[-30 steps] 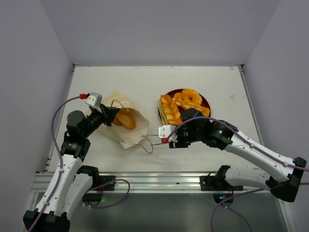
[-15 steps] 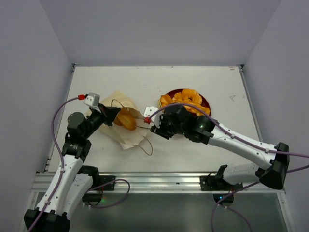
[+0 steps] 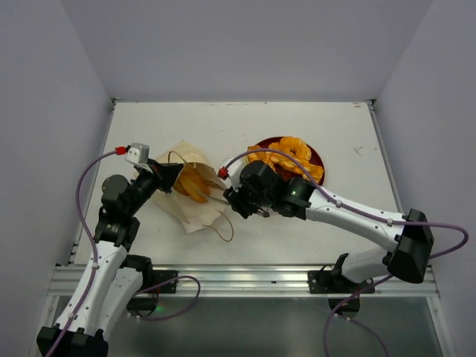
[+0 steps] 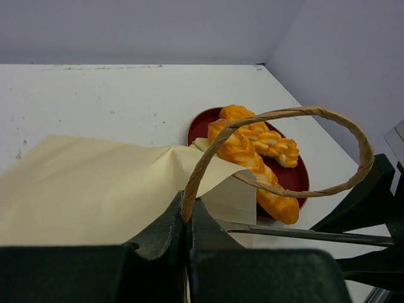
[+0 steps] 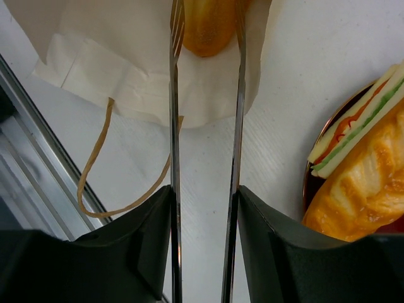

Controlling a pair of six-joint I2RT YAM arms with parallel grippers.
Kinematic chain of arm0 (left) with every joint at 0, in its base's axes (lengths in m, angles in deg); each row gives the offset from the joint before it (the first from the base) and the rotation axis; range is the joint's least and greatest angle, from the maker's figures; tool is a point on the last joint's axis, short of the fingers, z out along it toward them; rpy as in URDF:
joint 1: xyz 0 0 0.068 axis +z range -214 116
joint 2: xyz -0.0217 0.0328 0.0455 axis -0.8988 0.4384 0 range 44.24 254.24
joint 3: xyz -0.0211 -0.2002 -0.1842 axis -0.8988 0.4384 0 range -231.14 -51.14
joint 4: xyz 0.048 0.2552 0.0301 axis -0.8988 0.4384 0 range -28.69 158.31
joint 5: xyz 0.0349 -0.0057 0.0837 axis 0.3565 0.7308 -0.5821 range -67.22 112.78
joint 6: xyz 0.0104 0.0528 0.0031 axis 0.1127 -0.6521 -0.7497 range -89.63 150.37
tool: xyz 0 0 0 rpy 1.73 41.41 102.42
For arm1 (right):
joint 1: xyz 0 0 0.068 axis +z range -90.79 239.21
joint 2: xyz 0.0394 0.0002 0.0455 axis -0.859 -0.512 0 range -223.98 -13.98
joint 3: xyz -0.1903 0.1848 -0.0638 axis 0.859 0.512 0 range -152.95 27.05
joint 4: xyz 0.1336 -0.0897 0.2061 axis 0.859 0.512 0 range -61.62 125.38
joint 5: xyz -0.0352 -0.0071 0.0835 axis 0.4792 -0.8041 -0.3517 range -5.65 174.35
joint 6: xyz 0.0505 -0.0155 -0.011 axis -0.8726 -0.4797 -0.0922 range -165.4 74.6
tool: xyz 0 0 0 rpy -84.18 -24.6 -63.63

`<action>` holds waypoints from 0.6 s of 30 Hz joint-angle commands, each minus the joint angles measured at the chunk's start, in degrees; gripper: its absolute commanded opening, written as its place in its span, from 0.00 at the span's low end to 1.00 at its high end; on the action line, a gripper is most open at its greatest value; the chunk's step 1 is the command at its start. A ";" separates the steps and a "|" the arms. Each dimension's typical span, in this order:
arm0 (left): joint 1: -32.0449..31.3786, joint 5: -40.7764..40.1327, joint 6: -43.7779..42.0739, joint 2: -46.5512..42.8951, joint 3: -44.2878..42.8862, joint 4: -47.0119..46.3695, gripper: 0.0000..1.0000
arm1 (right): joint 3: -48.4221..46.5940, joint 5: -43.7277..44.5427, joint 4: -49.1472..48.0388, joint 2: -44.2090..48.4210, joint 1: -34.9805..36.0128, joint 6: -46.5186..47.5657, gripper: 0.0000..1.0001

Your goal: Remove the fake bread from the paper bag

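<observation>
The paper bag (image 3: 187, 210) lies on its side, mouth toward the right. My left gripper (image 3: 168, 174) is shut on its upper loop handle (image 4: 278, 114), lifting the mouth. Two golden pieces of fake bread (image 3: 195, 184) show inside the bag. My right gripper (image 3: 235, 196) is shut on a pair of metal tongs (image 5: 174, 126). The tongs' two arms stand apart, and their tips reach either side of one of them at the bag's mouth (image 5: 126, 38). More fake bread (image 3: 291, 155) lies on the red plate (image 3: 317, 159).
The bag's lower loop handle (image 5: 95, 165) lies on the table under the tongs. A pale sandwich (image 5: 360, 120) and a braided loaf (image 5: 369, 189) sit on the plate close to my right wrist. The metal rail runs along the table's near edge (image 3: 245, 277).
My right arm has swung left from the plate's front to the bag, bringing the tongs' tips to the bread in its mouth. The left gripper has kept its hold on the handle.
</observation>
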 commanded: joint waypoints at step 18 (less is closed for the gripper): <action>-0.23 0.31 2.29 0.27 0.38 -4.01 0.00 | 0.54 -15.38 -7.15 -7.50 -8.07 -16.49 0.46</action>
